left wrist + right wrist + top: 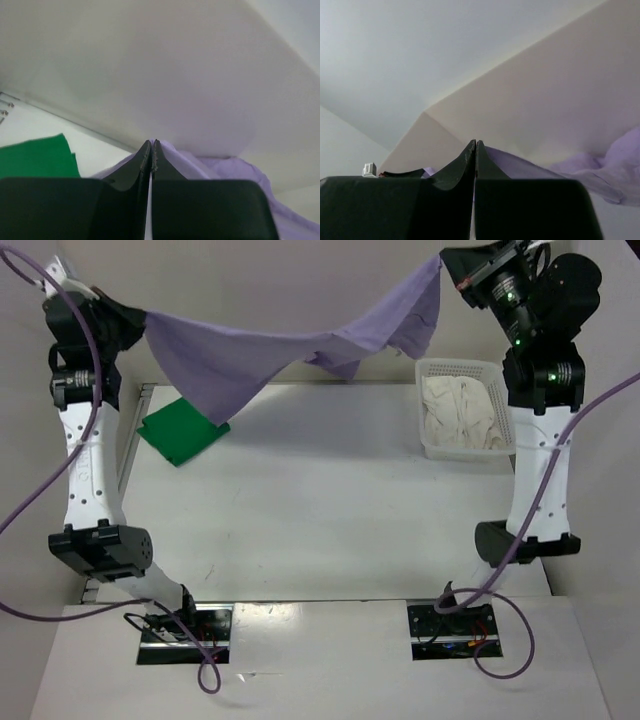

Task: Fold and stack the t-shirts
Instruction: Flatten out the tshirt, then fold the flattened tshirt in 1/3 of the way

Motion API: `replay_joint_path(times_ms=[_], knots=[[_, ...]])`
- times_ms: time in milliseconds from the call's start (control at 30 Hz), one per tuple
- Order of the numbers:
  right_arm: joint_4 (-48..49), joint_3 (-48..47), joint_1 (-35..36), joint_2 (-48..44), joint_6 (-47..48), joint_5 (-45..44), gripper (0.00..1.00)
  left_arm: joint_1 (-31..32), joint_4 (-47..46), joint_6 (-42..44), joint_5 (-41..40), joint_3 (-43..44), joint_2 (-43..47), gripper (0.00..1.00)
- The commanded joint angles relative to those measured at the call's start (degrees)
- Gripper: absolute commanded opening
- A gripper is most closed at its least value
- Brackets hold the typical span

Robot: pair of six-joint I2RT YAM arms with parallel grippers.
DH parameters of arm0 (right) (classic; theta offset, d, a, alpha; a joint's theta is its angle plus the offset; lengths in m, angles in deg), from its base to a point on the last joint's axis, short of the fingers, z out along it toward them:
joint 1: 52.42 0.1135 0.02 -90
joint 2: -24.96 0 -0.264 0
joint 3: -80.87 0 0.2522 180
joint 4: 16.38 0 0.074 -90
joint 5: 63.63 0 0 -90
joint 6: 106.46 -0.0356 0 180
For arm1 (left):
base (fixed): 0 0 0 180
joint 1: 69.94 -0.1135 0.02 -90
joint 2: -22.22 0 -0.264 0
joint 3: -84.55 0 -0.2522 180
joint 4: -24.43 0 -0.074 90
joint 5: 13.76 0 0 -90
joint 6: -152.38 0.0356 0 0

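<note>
We judge the cream-white shirt (462, 410), bunched in the basket (460, 364) at right, the bulkiest. The lavender shirt (210, 365) sags limp and light across the upper frame, its corners pinched tight by our left gripper (152, 145) and right gripper (475, 145). The green shirt (178, 432) lies folded at left.

The lavender t-shirt (290, 350) is showing a plain pale purple, with no print. The green t-shirt (182, 430) is showing a flat bright green. The cream-white t-shirt (462, 418) is looking pale against the white basket (452, 368), whose walls are showing a grid of small holes. The table (320, 500) is looking plain white. The left arm (88, 470) and right arm (540, 480) are showing white shells, black joints and purple cables (45, 490).
</note>
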Motion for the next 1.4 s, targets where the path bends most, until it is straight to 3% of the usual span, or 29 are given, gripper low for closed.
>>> replay_joint_path(times_ms=[0,67,100,167,200,300,500,633,900,1033,1167,1367], knots=[[0.2,15.9,-0.1,-5.2,2.2,1.4,0.0,0.0,-5.3,-0.5,1.3,-15.6,7.0,0.02],[1.6,28.1,-0.1,-13.7,2.9,2.1,0.0,0.0,-6.0,0.2,1.3,-23.7,13.0,0.02],[2.8,40.5,-0.1,-16.2,2.9,2.1,0.0,0.0,-7.2,0.2,2.7,-28.2,15.1,0.02],[2.8,51.9,-0.1,-22.5,2.9,1.4,0.0,0.0,-7.7,0.2,2.7,-41.7,20.5,0.02],[2.8,62.1,-0.1,-24.2,3.4,0.6,0.0,0.6,-7.7,0.2,2.7,-45.7,21.9,0.02],[2.2,80.6,-0.1,-30.2,3.4,-0.1,0.0,1.2,-4.7,1.3,1.3,-57.7,26.5,0.01],[-1.1,100.3,-0.8,-37.5,2.3,1.7,0.0,1.2,1.3,1.3,-0.2,-70.3,33.2,0.0],[-5.6,104.3,-0.8,-40.3,-0.4,3.6,0.0,1.2,5.2,1.3,1.3,-74.7,35.1,0.0],[-16.1,104.2,2.4,-45.9,-1.9,3.9,0.0,3.3,17.0,1.8,1.9,-69.1,36.5,0.0],[-21.2,100.1,2.4,-46.4,-1.4,0.6,0.0,3.8,20.4,1.8,-3.2,-67.0,37.0,0.0],[-18.5,96.9,2.4,-45.2,-0.7,-3.1,0.0,3.8,15.2,2.4,-5.5,-65.9,34.0,0.0],[-6.9,89.6,1.8,-31.3,-0.7,-2.6,0.0,2.1,7.1,1.3,-4.8,-64.0,24.6,0.0]])
